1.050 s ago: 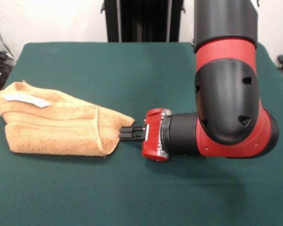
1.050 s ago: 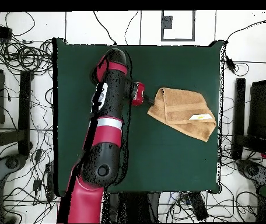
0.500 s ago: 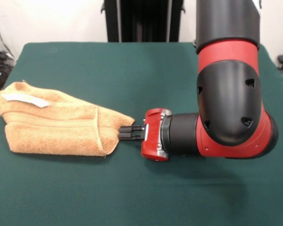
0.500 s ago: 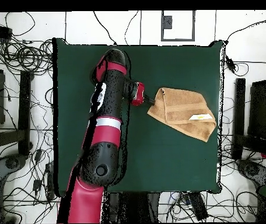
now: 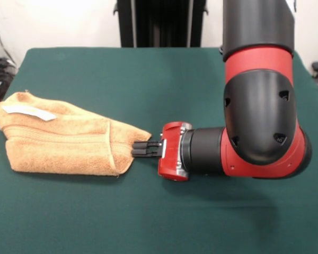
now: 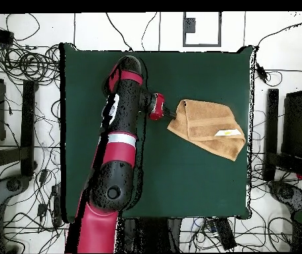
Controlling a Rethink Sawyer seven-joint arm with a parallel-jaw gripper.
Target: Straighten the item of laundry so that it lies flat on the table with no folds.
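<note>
Orange-tan towel (image 5: 63, 140) folded over w/ white tag (image 5: 29, 111) up top; gripper (image 5: 135, 150) fingers closed, empty, at its corner.

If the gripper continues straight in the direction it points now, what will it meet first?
Most likely the towel. The gripper lies level, low over the table, and points at the towel's folded corner. Its tips look to be at the cloth already, though I cannot tell whether they touch it.
</note>
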